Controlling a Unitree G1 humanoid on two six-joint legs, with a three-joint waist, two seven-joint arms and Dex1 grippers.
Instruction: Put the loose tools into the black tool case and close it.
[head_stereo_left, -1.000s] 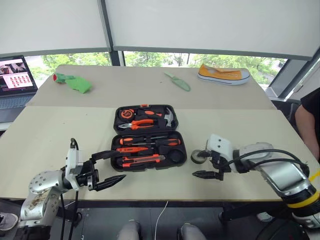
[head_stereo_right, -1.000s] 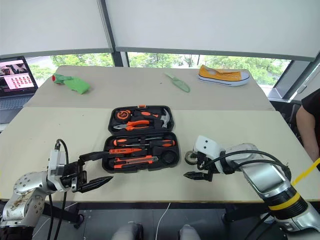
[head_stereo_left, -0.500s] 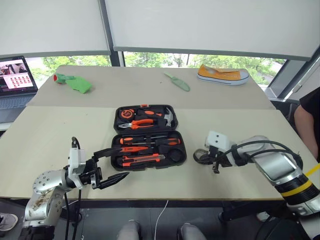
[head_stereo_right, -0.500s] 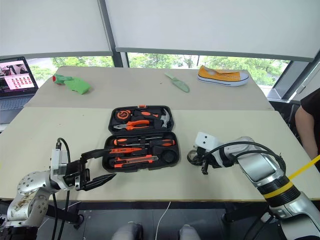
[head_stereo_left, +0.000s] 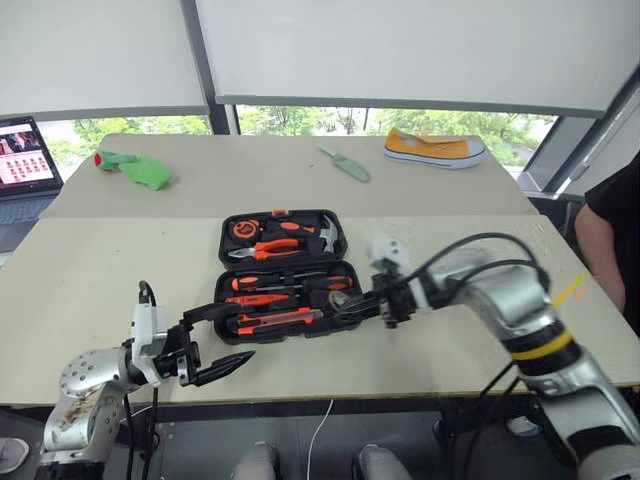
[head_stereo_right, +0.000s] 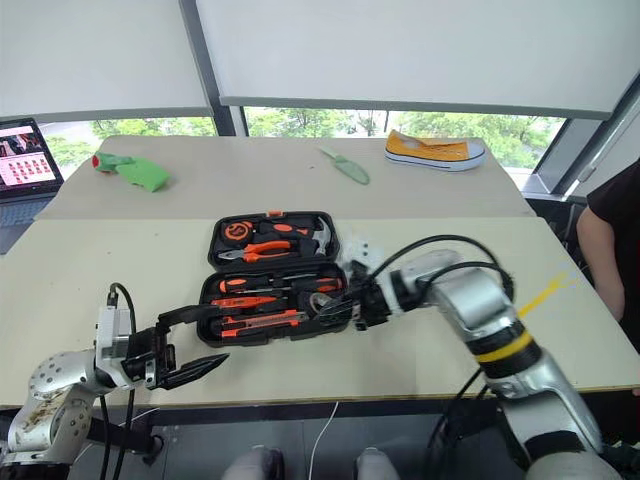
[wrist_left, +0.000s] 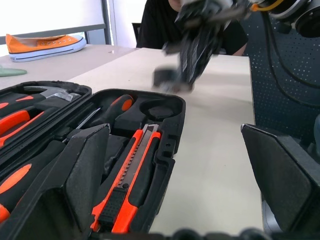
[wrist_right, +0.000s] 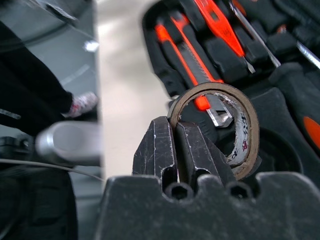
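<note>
Two beige tables (head_stereo_left: 90, 290) stand end to end before a window with drawn white blinds. In the head views, the black tool case (head_stereo_left: 287, 268) lies open on the nearer table, its lid half holding pliers and a hammer, its front half holding black-and-orange screwdrivers (head_stereo_left: 290, 281) and an orange-black utility knife (head_stereo_left: 278, 319). The right gripper (head_stereo_right: 335, 309) reaches in from the case's right side, its fingers pinched together on the rim of the small dark tape roll (head_stereo_right: 326, 304), which hangs over the front half's right end near the round recess. The left gripper (head_stereo_left: 222, 342) hovers just off the case's front left corner with its two black fingers spread wide and nothing between them. On the far table lie a green garden trowel (head_stereo_left: 345, 164), a yellow shoe (head_stereo_left: 434, 149) and a green object (head_stereo_left: 135, 169); a laptop (head_stereo_left: 22, 160) sits at the left edge, and a person in black stands at the right edge. In the left wrist view, the left gripper's fingers (wrist_left: 85, 175) frame the case's front half, the knife lying in its slot between them, and beyond it the blurred right gripper carries the roll above the round recess (wrist_left: 160, 111). In the right wrist view, the closed fingertips (wrist_right: 175, 150) clamp the roll's cardboard ring (wrist_right: 220, 125), with the knife and screwdriver handles directly beneath it.
</note>
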